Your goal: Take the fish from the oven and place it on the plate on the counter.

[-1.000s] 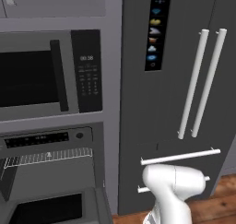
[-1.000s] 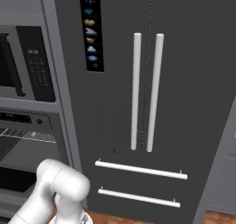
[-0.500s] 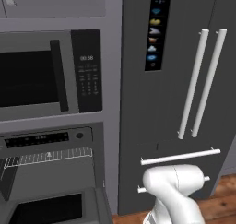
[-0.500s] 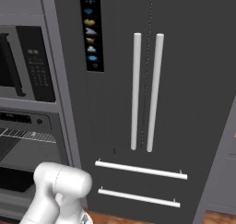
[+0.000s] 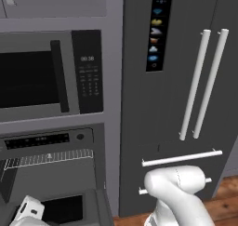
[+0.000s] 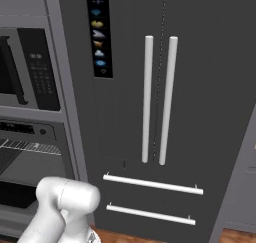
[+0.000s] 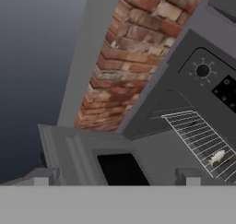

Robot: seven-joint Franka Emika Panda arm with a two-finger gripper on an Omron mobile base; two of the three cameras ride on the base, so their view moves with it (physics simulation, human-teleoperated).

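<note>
The oven (image 7: 184,94) stands open, its door (image 7: 78,149) folded down with the dark glass window (image 7: 120,168) facing up. The small silvery fish (image 7: 216,157) lies on the wire rack (image 7: 198,135) inside, off to the right in the hand view. My gripper (image 7: 117,178) is open and empty, in front of the door and well short of the fish. Both base views show the oven (image 5: 51,155) (image 6: 25,147) at the left, below the microwave (image 5: 46,76). The plate and the counter are out of view.
A tall dark fridge (image 5: 186,81) with two vertical handles and two drawer bars stands right of the oven. A brick wall (image 7: 129,57) lies beyond the oven in the hand view. My white arm (image 5: 179,197) rises in front of the fridge drawers.
The arm has swung a little to the right. A white part of the hand has come into the lower left of the left base view, over the open oven door.
</note>
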